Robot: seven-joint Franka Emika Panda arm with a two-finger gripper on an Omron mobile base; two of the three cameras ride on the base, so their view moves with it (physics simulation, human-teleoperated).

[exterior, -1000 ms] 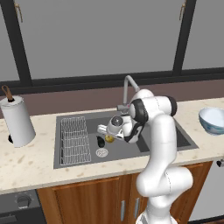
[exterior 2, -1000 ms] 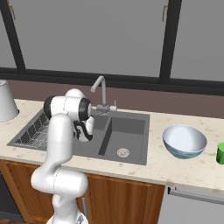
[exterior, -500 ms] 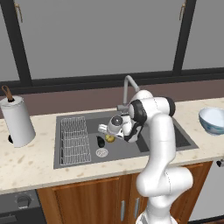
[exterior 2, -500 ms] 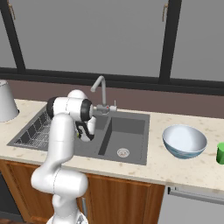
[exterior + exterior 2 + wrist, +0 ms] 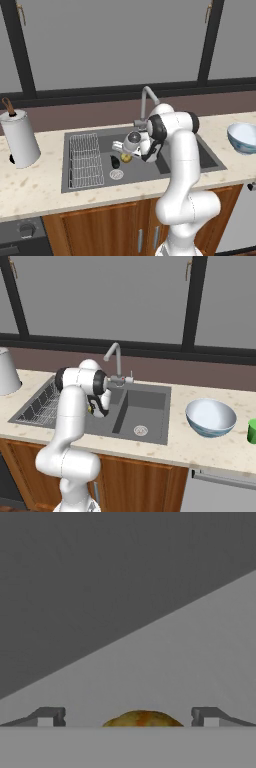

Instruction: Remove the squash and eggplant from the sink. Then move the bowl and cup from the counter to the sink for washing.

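My gripper (image 5: 128, 717) hangs low in the left basin of the dark grey sink (image 5: 165, 172). Its fingers (image 5: 47, 717) stand wide apart on either side of the yellow-brown squash (image 5: 142, 718), with a clear gap between each fingertip and it, so the gripper is open. From the left base camera the squash (image 5: 125, 158) peeks out under the white hand, and the near-black eggplant (image 5: 115, 162) lies just left of it on the basin floor. The bowl (image 5: 210, 417) sits on the beige counter (image 5: 190, 448) right of the sink, and the green cup (image 5: 252, 431) stands at the far right edge.
A wire rack (image 5: 83, 160) fills the left part of the sink. A curved steel faucet (image 5: 145, 100) rises behind the basins. A white paper-towel roll (image 5: 19, 140) stands on the counter to the far left. The right basin (image 5: 145, 413) holds a round drain.
The hand has shifted slightly to the right in the left basin. The vegetables, bowl and cup have not moved.
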